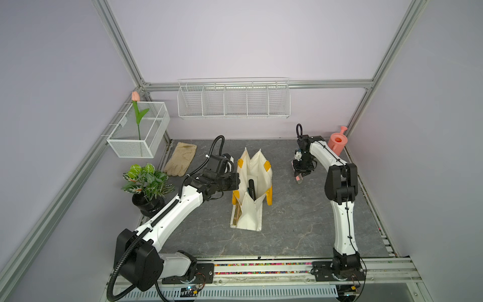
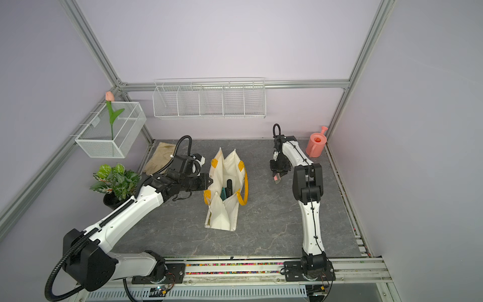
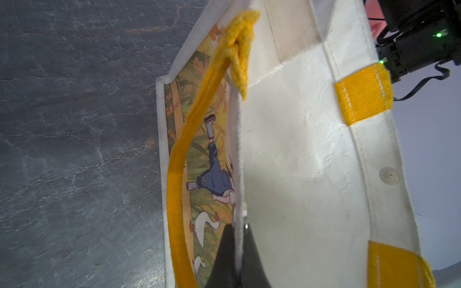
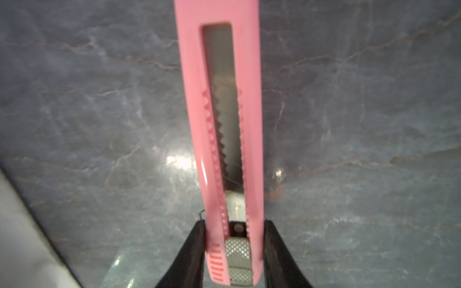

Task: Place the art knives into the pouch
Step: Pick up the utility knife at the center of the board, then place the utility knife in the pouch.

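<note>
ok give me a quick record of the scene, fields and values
left hand: shut on the pouch rim, holding it open
right hand: shut on the pink knife
knife place: pointing down at the table, apart from the pouch
pouch: upright, mouth open, dark things inside
left to do: knife not yet in pouch

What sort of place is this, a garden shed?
Probably a robot test booth staged as a gardening corner: two robot arms bolted to a rail, an aluminium frame with lilac walls, and props like a potted plant, watering can and glove.
</note>
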You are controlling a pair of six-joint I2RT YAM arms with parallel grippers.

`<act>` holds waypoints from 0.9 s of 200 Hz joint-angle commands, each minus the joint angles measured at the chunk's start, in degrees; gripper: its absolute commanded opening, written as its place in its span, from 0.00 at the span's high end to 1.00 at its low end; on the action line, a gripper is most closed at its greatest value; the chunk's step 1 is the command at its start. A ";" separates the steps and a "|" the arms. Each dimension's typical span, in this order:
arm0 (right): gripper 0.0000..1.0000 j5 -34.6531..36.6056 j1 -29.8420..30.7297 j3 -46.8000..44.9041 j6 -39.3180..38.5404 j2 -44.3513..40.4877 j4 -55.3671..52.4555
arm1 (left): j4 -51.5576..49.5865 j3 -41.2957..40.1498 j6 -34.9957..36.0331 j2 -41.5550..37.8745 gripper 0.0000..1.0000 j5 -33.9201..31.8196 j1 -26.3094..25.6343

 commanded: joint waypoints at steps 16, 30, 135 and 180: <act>0.93 -1.66 0.77 -3.63 0.01 -8.70 2.10 | -2.74 0.01 0.53 -0.65 1.00 0.33 0.08; 0.93 -1.92 0.76 -3.60 0.23 -10.43 1.90 | -2.74 0.10 0.56 -0.66 1.00 0.40 0.16; 0.93 -3.01 7.15 -3.32 2.58 -28.36 0.58 | -2.46 0.54 0.12 -0.15 1.00 0.58 0.13; 0.93 -4.20 13.31 2.37 3.32 -30.08 -1.94 | -2.39 0.54 -0.24 -0.21 1.00 0.38 0.09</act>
